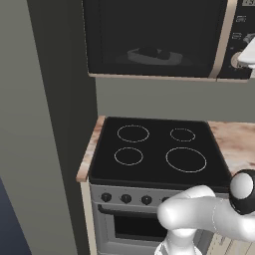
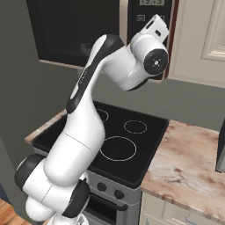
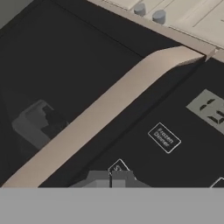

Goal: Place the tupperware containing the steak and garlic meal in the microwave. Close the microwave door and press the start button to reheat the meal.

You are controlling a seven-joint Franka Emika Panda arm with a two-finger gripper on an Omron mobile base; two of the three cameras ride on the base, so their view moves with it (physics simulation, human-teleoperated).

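Simulated kitchen, black stovetop (image 1: 159,149) below wall microwave (image 1: 159,37): door (image 1: 149,35) stood shut, tupperware (image 1: 154,56) inside on plate. My gripper (image 3: 111,178), jaws closed empty, pressed toward control panel (image 3: 175,144). Tray judged light, rigid; grasp rim.

I am working in a home kitchen. A black microwave (image 1: 159,37) with a beige bar handle (image 3: 105,113) hangs on the wall at 12 o'clock, directly above a black cooktop (image 1: 157,149) marked with 4 ring burners. Knobs (image 1: 126,198) line the oven front (image 1: 127,224) below it. A marbled tan counter (image 2: 184,162) runs off at 3 o'clock, under cream cabinet doors (image 2: 206,39).
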